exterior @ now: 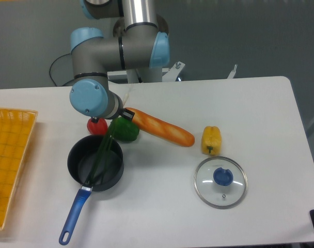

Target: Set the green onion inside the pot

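Note:
The green onion (102,156) slants down from my gripper (119,117) into the black pot (76,153). Its dark leaves reach the pot's near rim by the blue handle (74,214). The pale end sticks up behind the gripper. My gripper hangs just above the pot's far right rim, largely hidden by the blue-capped wrist, and looks shut on the upper part of the stalk.
A red vegetable (96,125) and a green bell pepper (127,130) sit just behind the pot. An orange loaf (159,127) lies to the right, then a yellow pepper (210,139) and the glass lid (220,182). A yellow basket (7,160) is at the left edge.

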